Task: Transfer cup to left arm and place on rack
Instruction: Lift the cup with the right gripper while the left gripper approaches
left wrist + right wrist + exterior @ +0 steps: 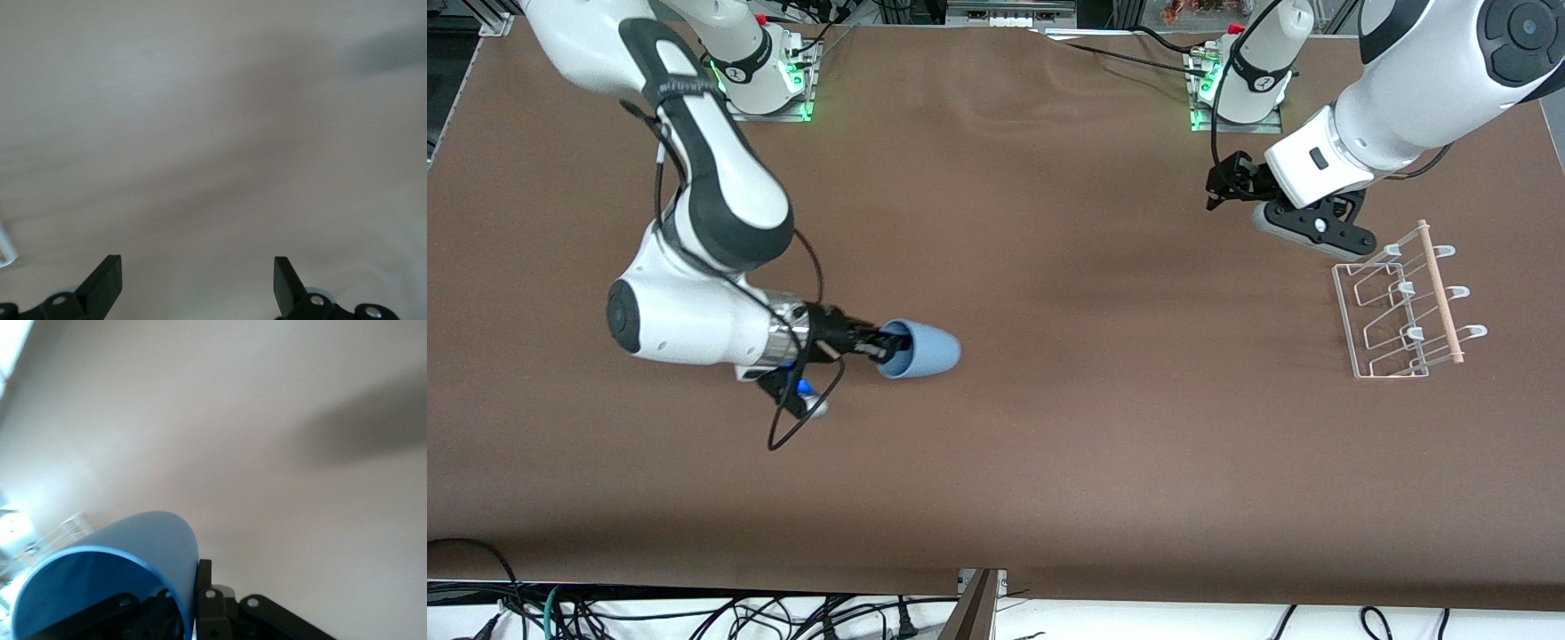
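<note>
Cup: the small light-blue plastic tumbler [921, 349] is held on its side above the brown bench [1049, 444], toward the right arm's end; its open mouth faces the right arm's wrist and its closed base points toward the left arm's end.
Right tool: the black two-finger tool [887, 345] of the glossy white right arm [720, 191] is clamped on the tumbler's rim, one finger [203, 587] outside the wall and the other inside the mouth, as the right wrist view shows.
Left tool: the left arm's black tool [1221, 185] hangs over bare bench near the rack, its fingers [103, 280] spread apart and holding nothing; the left arm [1405, 80] is moving.
Rack: the small white wire rack [1392, 311] with a light wooden dowel [1440, 293] along one side stands on the bench at the left arm's end, well apart from the tumbler.
</note>
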Robot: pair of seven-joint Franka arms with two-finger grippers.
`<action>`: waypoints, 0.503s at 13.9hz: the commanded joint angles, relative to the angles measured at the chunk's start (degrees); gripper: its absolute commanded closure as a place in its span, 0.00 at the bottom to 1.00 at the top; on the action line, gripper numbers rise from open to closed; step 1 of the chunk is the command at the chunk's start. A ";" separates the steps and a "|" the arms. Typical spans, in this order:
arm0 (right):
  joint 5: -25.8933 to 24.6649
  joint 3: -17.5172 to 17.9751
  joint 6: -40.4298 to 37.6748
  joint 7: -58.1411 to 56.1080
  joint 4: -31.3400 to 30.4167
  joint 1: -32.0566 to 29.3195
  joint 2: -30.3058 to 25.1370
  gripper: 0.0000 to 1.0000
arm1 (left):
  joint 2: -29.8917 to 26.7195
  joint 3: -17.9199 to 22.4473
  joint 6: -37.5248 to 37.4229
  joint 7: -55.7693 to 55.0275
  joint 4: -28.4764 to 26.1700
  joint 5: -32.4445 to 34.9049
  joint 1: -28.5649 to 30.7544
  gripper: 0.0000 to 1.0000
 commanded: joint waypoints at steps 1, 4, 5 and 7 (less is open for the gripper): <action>1.40 5.89 1.47 8.32 3.45 0.27 0.64 1.00 | 1.33 0.26 -0.67 11.48 1.24 -8.39 -0.16 0.00; 1.40 8.10 5.59 14.04 3.45 4.56 0.64 1.00 | 2.39 0.26 2.05 25.91 1.42 -14.14 -0.15 0.00; 1.40 8.11 7.70 16.06 3.45 6.49 0.73 1.00 | 2.39 -0.26 3.19 29.08 1.42 -14.15 -0.68 0.00; 1.40 8.19 10.09 17.83 3.45 8.61 0.73 1.00 | 2.39 -1.84 7.13 35.67 1.42 -14.24 -0.86 0.00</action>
